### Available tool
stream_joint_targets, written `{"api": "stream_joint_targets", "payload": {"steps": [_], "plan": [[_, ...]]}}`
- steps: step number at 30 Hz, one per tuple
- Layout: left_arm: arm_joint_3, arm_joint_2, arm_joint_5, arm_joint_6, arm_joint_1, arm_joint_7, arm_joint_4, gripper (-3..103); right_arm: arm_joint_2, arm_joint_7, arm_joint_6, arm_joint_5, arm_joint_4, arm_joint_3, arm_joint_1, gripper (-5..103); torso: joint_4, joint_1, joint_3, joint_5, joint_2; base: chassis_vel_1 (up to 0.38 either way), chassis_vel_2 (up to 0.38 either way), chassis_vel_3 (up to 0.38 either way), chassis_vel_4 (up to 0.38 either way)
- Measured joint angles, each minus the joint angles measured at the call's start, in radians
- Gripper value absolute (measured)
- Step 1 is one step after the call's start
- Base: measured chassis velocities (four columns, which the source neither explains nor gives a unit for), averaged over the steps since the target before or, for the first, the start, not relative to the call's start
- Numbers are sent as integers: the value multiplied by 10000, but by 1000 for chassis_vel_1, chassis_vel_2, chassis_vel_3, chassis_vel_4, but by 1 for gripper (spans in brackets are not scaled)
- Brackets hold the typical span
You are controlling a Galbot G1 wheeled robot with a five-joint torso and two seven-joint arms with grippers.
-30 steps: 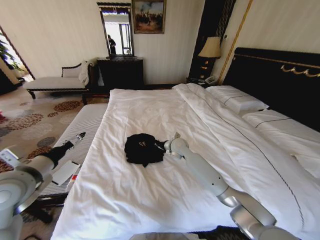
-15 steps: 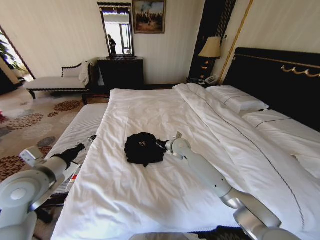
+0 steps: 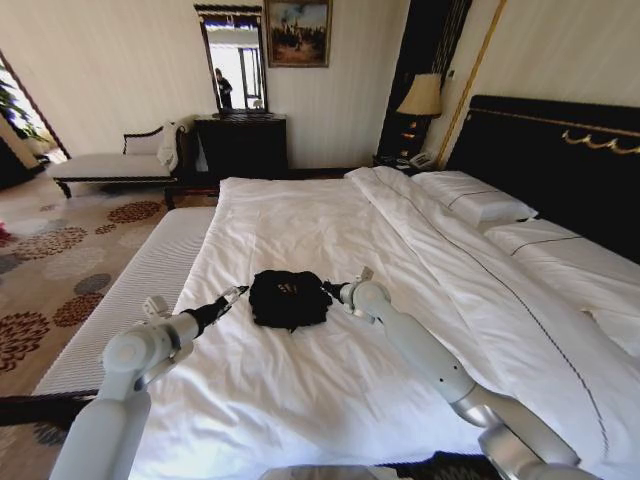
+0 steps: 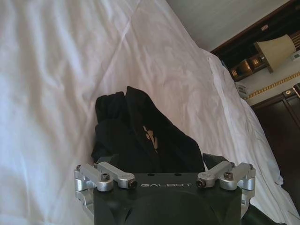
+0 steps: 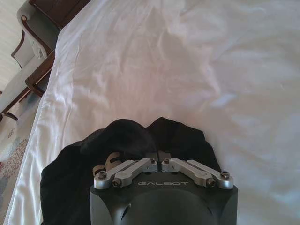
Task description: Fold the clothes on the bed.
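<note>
The bed (image 3: 330, 400) spreads across most of the head view, its white duvet (image 3: 300, 215) rumpled, its dark headboard (image 3: 560, 160) cut off at the picture's edge, with two pillows (image 3: 480, 205) lying by it. One black T-shirt (image 3: 289, 297) sits bunched in a heap on the duvet, toward the side of the bed nearest the robot's left arm; its sleeves and hem cannot be made out, and of the white chest lettering only a small light fleck shows. Two arms reach to it. The right end effector (image 3: 330, 291) sits at the shirt's right edge, and in the right wrist view its linkage bars meet at the middle, jaws drawn together and buried in the black cloth, pinching the shirt. The left end effector (image 3: 237, 292) hovers just beside the shirt's left edge, apart from it; in the left wrist view its bars stand spread wide, jaws parted, the fingertips themselves in frame.
</note>
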Motion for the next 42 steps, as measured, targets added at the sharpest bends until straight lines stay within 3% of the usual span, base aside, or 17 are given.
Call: {"api": "stream_joint_targets", "payload": {"steps": [4, 8, 16, 37, 42], "plan": [[546, -192, 369, 29, -297, 158, 394, 100, 38, 42, 18, -6, -1, 30, 1, 0, 2, 0, 0, -1, 0, 0, 0, 0, 0], [1075, -421, 1102, 17, -499, 736, 717, 100, 44, 55, 21, -76, -31, -3, 1, 0, 4, 0, 0, -1, 0, 0, 0, 0, 0], [1464, -883, 1938, -139, -591, 1341, 900, 100, 32, 26, 20, -140, -146, -46, 0, 0, 3, 0, 0, 0, 0, 0, 0, 0, 0], [1792, -1202, 2597, -259, -1039, 1784, 1849, 102, -18, -21, 12, -391, -105, -87, -105, 0, 2, 0, -1, -1, 0, 0, 0, 0, 0], [1790, -1197, 2904, -295, -1065, 2041, 2129, 93, -19, -29, 12, -445, -74, -55, -162, 0, 2, 0, 0, -2, 0, 0, 0, 0, 0]]}}
